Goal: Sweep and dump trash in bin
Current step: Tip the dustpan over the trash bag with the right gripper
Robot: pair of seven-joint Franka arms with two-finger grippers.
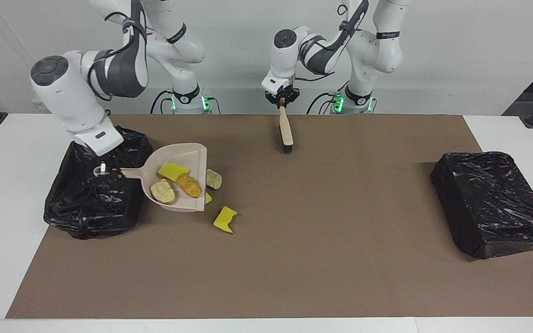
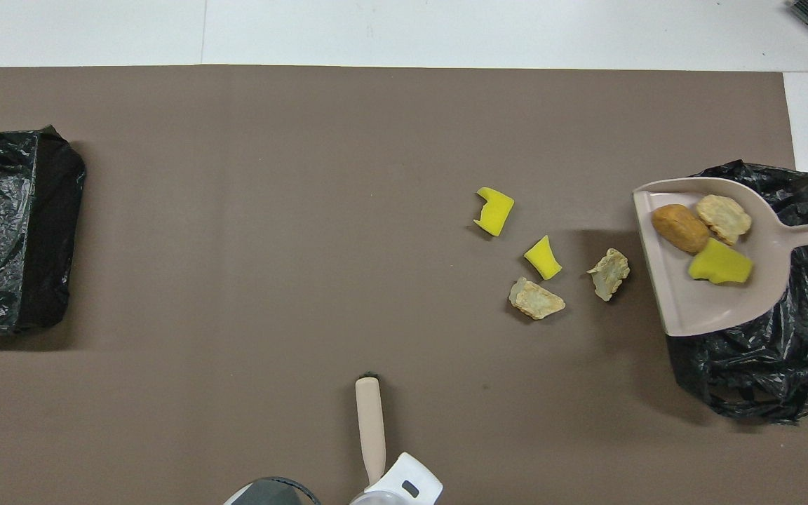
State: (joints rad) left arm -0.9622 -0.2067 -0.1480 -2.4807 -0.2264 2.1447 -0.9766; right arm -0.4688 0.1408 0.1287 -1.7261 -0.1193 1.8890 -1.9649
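Note:
My right gripper (image 1: pixel 102 169) is shut on the handle of a beige dustpan (image 1: pixel 181 155) and holds it up over the rim of the open black-bagged bin (image 1: pixel 90 203) at the right arm's end. The dustpan (image 2: pixel 712 305) carries a yellow sponge bit (image 2: pixel 719 265), a golden-brown lump (image 2: pixel 679 228) and a beige foam chunk (image 2: pixel 724 217). Two yellow bits (image 2: pixel 494 210) (image 2: pixel 543 257) and two beige chunks (image 2: pixel 536 298) (image 2: pixel 607 272) lie on the brown mat beside the bin. My left gripper (image 1: pixel 282 99) is shut on a brush (image 1: pixel 286 132) that hangs bristles down.
A second black-bagged box (image 1: pixel 493 203) sits at the left arm's end of the table; it also shows in the overhead view (image 2: pixel 4 231). The brown mat (image 1: pixel 340 259) covers most of the white table.

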